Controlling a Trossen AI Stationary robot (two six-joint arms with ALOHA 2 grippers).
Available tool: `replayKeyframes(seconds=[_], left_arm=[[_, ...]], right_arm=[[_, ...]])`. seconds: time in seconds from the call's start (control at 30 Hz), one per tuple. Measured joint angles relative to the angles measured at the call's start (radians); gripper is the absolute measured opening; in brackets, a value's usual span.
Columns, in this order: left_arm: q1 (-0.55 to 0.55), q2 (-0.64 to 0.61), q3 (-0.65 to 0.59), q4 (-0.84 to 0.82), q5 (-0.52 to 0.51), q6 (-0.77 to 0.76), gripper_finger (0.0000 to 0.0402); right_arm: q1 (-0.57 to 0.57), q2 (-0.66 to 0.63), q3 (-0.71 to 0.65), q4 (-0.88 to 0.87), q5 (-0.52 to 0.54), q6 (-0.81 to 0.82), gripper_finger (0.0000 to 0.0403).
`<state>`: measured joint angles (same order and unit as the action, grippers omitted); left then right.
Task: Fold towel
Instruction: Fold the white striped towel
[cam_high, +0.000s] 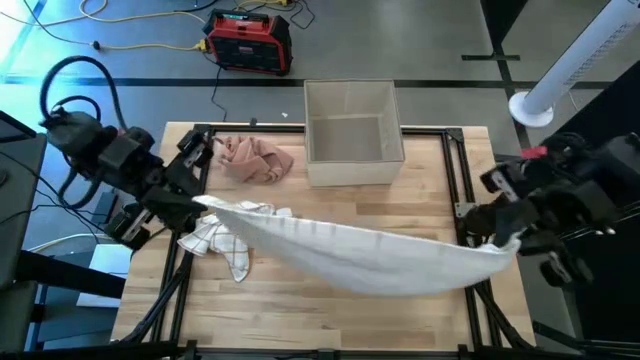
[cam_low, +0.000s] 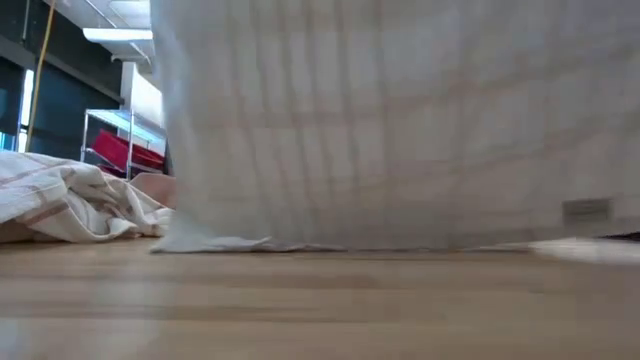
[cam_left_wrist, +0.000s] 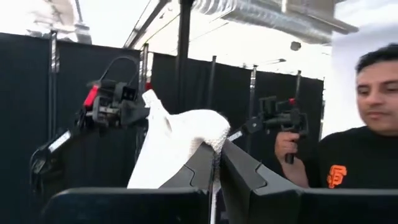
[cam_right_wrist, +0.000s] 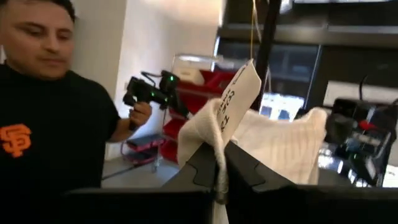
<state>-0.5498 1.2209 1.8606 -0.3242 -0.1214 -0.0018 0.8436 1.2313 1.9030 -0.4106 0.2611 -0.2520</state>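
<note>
A white towel (cam_high: 370, 252) with faint stripes is stretched between both grippers across the table and sags in the middle. In the low view the towel (cam_low: 400, 120) hangs like a curtain, its bottom edge (cam_low: 330, 244) on the wood. My left gripper (cam_high: 200, 203) is shut on the left end, my right gripper (cam_high: 512, 243) on the right end. A second striped towel (cam_high: 222, 240) lies crumpled on the table under the left end. My left gripper pinches the towel's left corner (cam_left_wrist: 208, 140) between its two fingers (cam_left_wrist: 249, 171); the corner sticks out past the fingertips. The towel is lifted and hangs in a slack sag toward the other arm. My right gripper pinches the towel's right corner (cam_right_wrist: 208, 134), the one with the label (cam_right_wrist: 239, 93), between both fingers (cam_right_wrist: 245, 171). The cloth bunches above the fingertips, and that end is lifted above the table.
A pink cloth (cam_high: 255, 158) lies crumpled near the far left of the table. An open beige box (cam_high: 352, 133) stands at the far edge. A person holding a handheld device (cam_left_wrist: 283, 118) stands at the near side of the table. Bare wood (cam_high: 330, 320) lies toward the near edge.
</note>
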Motion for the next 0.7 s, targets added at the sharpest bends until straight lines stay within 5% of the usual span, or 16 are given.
replayKeyframes(seconds=[0.2,0.37,0.5,0.67,0.7], left_arm=[[-0.004,0.079,0.179,-0.161,-0.076,0.057,0.0007],[0.010,0.088,0.229,-0.371,-0.292,0.123,0.0007],[0.075,0.089,0.229,-0.574,-0.486,-0.014,0.0007],[0.187,0.087,0.190,-0.742,-0.459,-0.165,0.0007],[0.212,0.087,0.172,-0.782,-0.445,-0.191,0.0007]], right_arm=[[0.144,0.044,0.101,-0.030,0.261,-0.133,0.0000],[0.206,0.058,0.137,-0.165,0.731,-0.084,0.0000],[0.172,0.050,0.105,-0.580,1.147,0.307,0.0000],[0.089,0.054,0.103,-1.167,1.063,1.030,0.0000],[0.061,0.053,0.085,-1.155,1.033,1.094,0.0000]])
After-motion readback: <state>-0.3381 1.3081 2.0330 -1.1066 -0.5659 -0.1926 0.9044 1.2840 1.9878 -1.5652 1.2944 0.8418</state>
